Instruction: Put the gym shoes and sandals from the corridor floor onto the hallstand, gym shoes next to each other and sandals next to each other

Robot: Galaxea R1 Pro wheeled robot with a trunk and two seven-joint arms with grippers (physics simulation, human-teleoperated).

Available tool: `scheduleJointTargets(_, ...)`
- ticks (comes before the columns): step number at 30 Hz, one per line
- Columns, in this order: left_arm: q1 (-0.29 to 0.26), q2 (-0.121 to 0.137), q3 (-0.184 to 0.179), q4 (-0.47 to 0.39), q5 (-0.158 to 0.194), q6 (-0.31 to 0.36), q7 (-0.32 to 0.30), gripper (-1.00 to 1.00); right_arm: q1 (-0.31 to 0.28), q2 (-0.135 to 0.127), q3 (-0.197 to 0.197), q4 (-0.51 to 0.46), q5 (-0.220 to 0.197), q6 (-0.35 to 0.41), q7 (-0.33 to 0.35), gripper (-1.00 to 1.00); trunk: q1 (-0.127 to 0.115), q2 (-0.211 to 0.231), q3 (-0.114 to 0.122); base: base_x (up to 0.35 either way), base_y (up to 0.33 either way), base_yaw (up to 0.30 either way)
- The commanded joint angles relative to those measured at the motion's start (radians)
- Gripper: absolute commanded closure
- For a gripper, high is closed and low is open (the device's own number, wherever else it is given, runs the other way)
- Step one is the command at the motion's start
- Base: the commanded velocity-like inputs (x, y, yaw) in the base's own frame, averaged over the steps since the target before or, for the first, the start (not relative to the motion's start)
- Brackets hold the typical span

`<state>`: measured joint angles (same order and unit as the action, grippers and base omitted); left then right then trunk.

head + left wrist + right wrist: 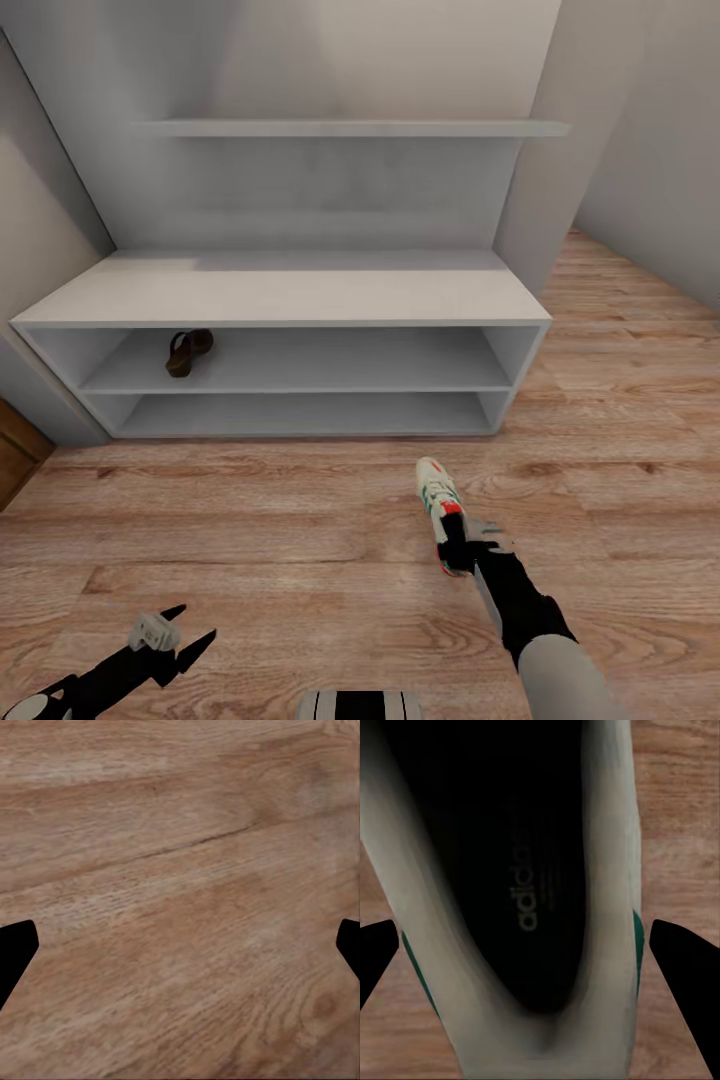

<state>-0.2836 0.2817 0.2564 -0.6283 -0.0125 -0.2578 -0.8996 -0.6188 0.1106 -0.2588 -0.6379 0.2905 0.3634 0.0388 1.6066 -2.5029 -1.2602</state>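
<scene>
The right claw [457, 545] is astride the heel of a gym shoe [438, 497] in front of the hallstand [290, 300], whose upper shelf is holding a sandal [187, 352]; the left claw [185, 628] is hanging spread.

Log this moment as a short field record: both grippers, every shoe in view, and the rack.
left gripper: open, empty, over the corridor floor
right gripper: at the heel of a gym shoe, fingers astride it; grip cannot be told
gym shoe: toe towards the hallstand
sandal: on the hallstand's upper open shelf, left part
hallstand top: bare
</scene>
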Motion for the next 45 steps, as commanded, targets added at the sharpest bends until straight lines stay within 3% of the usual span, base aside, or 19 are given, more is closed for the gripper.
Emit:
scheduleJointTargets(1, 0.000, 0.000, 0.003, 0.000, -0.003, -0.004, -0.022, -1.00, -0.043, 0.012, -0.003, -0.003, 0.015, 0.034, 0.000, 1.00, 0.000, 0.000, -0.001, 0.000, 0.000, 0.000)
scheduleJointTargets(9, 0.000, 0.000, 0.002, 0.006, -0.005, -0.036, -0.038, -1.00, -0.194, 0.040, -0.001, -0.009, -0.030, 0.213, -0.004, 1.00, 0.000, 0.000, -0.001, 0.000, 0.000, 0.000)
scheduleJointTargets(15, 0.000, -0.001, 0.002, 0.008, -0.028, -0.058, -0.039, -1.00, -0.260, 0.042, -0.002, -0.014, -0.057, 0.244, -0.009, 1.00, 0.000, 0.000, -0.001, 0.000, 0.000, 0.000)
scheduleJointTargets(24, 0.000, -0.002, 0.003, 0.009, -0.044, -0.064, -0.039, -1.00, -0.279, 0.040, -0.006, -0.036, -0.060, 0.248, -0.039, 1.00, 0.000, 0.000, -0.001, 0.000, 0.000, 0.000)
scheduleJointTargets(26, 0.000, -0.002, 0.003, 0.009, -0.044, -0.064, -0.038, -1.00, -0.280, 0.040, -0.006, -0.058, -0.061, 0.249, -0.093, 1.00, 0.000, 0.000, -0.001, 0.000, 0.000, 0.000)
scheduleJointTargets(27, 0.000, -0.003, 0.003, 0.009, -0.045, -0.064, -0.038, -1.00, -0.280, 0.040, -0.006, -0.080, -0.063, 0.249, -0.157, 1.00, 0.000, 0.000, -0.001, 0.000, 0.000, 0.000)
scheduleJointTargets(40, 0.000, -0.003, 0.003, 0.010, -0.045, -0.064, -0.038, -1.00, -0.323, 0.040, -0.007, -0.085, -0.062, 0.252, -0.166, 1.00, 0.000, 0.000, -0.001, 0.000, 0.000, 0.000)
scheduleJointTargets(45, 0.000, -0.003, 0.003, 0.010, -0.045, -0.064, -0.038, -1.00, -0.333, 0.040, -0.008, -0.085, -0.062, 0.286, -0.166, 1.00, 0.000, 0.000, -0.001, 0.070, 0.000, 0.000)
